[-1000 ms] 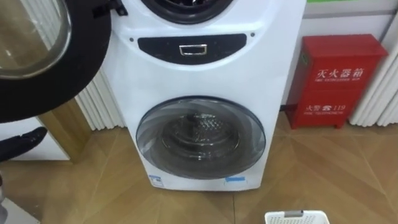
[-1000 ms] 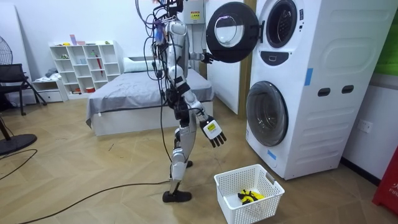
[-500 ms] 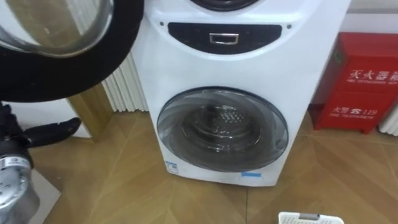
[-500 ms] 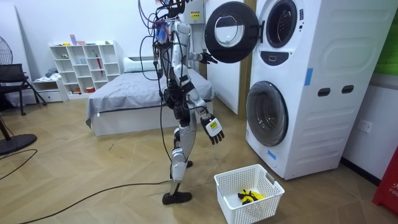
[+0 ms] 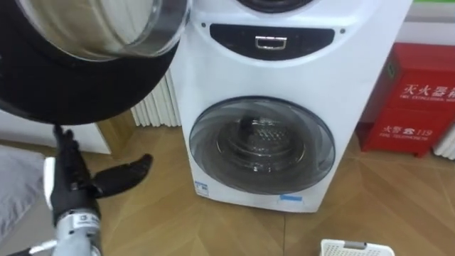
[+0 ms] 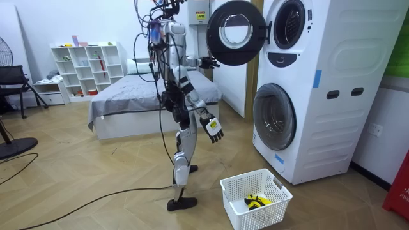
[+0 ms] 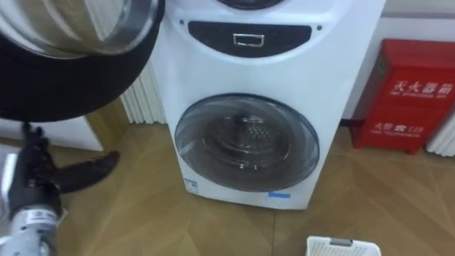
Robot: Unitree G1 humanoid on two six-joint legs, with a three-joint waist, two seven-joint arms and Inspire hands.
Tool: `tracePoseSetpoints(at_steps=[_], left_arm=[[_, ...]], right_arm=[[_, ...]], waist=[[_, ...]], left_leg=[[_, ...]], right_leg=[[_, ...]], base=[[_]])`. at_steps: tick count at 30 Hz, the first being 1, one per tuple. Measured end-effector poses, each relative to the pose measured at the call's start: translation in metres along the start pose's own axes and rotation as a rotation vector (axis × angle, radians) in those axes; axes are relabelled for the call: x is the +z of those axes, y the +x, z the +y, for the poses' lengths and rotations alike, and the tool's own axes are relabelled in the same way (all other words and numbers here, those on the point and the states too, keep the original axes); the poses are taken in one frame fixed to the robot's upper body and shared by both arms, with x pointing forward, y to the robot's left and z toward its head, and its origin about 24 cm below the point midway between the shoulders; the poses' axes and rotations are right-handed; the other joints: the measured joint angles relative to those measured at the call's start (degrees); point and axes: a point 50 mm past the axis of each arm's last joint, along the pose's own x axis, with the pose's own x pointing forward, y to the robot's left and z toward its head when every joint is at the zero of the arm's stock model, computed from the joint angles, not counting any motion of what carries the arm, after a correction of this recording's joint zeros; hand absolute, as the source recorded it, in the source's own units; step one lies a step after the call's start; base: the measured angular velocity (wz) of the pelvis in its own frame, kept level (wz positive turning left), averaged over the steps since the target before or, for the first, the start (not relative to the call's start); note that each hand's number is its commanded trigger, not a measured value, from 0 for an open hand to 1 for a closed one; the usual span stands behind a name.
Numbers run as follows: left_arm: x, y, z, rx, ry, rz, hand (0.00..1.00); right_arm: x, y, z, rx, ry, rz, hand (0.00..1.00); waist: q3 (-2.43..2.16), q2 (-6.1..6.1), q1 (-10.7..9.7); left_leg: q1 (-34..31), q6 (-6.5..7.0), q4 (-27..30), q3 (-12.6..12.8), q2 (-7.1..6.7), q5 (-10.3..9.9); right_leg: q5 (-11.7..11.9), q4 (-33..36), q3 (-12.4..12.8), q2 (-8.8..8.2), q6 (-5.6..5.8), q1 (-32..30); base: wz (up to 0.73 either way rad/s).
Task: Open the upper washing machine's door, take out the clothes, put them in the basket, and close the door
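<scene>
The stacked white machines fill the eye views. The upper machine's round door hangs swung open to the left, black-rimmed with a glass bowl. My left hand is just below that door's rim, open, fingers pointing up and thumb right. The lower machine's door is closed, its drum bare behind the glass. In the room view my right hand hangs open beside my thigh. A yellow-and-black garment lies in the white basket on the floor before the machines.
A corner of the basket shows at the bottom edge. A red box stands against the wall right of the machines, a white curtain left of them. Behind me are a bed and a shelf.
The eye view has swung left. My left hand has risen into view under the open door. In the room view my trunk has shifted to the room view's left and my right hand has swung back.
</scene>
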Motion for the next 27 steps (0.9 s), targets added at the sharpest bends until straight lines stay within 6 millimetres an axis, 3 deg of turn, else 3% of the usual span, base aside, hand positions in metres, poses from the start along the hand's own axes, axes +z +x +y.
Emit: tracePoseSetpoints(at_steps=[2,4,5,7,9,12,16,20,23,27], left_arm=[[-0.004,-0.007,-0.016,-0.130,0.011,0.008,0.00],[0.005,-0.019,-0.055,-0.484,0.062,-0.105,0.00],[0.009,-0.023,-0.066,-0.572,0.064,-0.135,0.00],[0.016,-0.040,-0.095,-0.835,0.055,-0.220,0.00],[0.011,-0.051,-0.104,-0.952,0.067,-0.225,0.00],[-0.011,-0.058,-0.105,-1.063,0.108,-0.141,0.00],[-0.028,-0.066,-0.099,-1.158,0.161,-0.068,0.00],[-0.031,-0.068,-0.100,-1.191,0.197,-0.070,0.00],[-0.031,-0.070,-0.101,-1.208,0.214,-0.074,0.00],[-0.035,-0.074,-0.104,-1.237,0.245,-0.068,0.00]], right_arm=[[0.002,0.001,0.002,0.005,0.008,-0.007,0.00],[0.010,0.003,0.002,0.007,0.000,-0.035,0.00],[0.012,0.003,0.003,0.007,-0.004,-0.043,0.00],[0.015,0.004,0.008,0.024,-0.022,-0.055,0.00],[0.009,0.003,0.012,0.031,-0.001,-0.042,0.00],[-0.002,0.001,0.016,0.019,0.052,-0.021,0.00],[-0.002,0.002,0.019,0.008,0.076,-0.022,0.00],[0.003,0.005,0.024,0.021,0.054,-0.026,0.00],[0.006,0.006,0.026,0.027,0.041,-0.032,0.00],[0.007,0.007,0.027,0.022,0.019,-0.031,0.00]], waist=[[-0.02,-0.33,-0.49],[-0.19,-0.40,-2.51],[-0.29,-0.39,-2.92],[-1.23,-0.84,-5.36],[-1.23,-1.55,-6.41],[-1.00,-1.78,-6.49],[-0.71,-2.08,-6.16],[-0.58,-2.30,-5.96],[-0.20,-2.79,-6.09],[-0.01,-2.37,-6.36]], left_leg=[[-0.03,-0.08,-0.02,0.11,0.04,0.39],[0.06,0.18,0.11,1.05,-0.03,0.41],[0.11,0.31,0.12,1.45,-0.04,0.33],[0.78,0.67,-0.64,3.47,0.02,0.12],[2.42,0.63,-1.69,5.07,0.36,0.11],[3.44,0.14,-2.15,6.29,1.50,0.04],[4.29,-0.59,-3.56,6.64,1.78,-0.16],[5.05,-0.83,-4.66,7.27,1.89,-0.41],[5.54,-1.05,-4.98,7.82,2.18,-0.80],[5.91,-1.16,-4.86,8.93,2.45,-1.81]], right_leg=[[-0.35,0.11,-0.32,-0.18,0.40,-0.29],[-0.15,0.23,-0.43,-0.92,0.71,-0.73],[-0.11,0.24,-0.30,-1.13,0.78,-0.89],[0.90,0.24,0.90,-1.77,1.23,-1.52],[1.72,0.33,3.30,-1.55,1.46,-1.46],[1.85,0.31,4.58,-0.61,0.49,-1.50],[1.36,0.26,4.55,-0.37,-0.02,-1.50],[1.34,0.33,4.04,-0.38,-0.08,-1.43],[1.35,0.43,2.97,-0.34,-0.09,-1.50],[1.35,0.30,2.98,-0.33,-0.09,-1.60]], base=[[-0.06],[-0.27],[-0.44],[-0.46],[-0.48],[-0.27],[-0.06],[-0.08],[-0.11],[-0.15]])
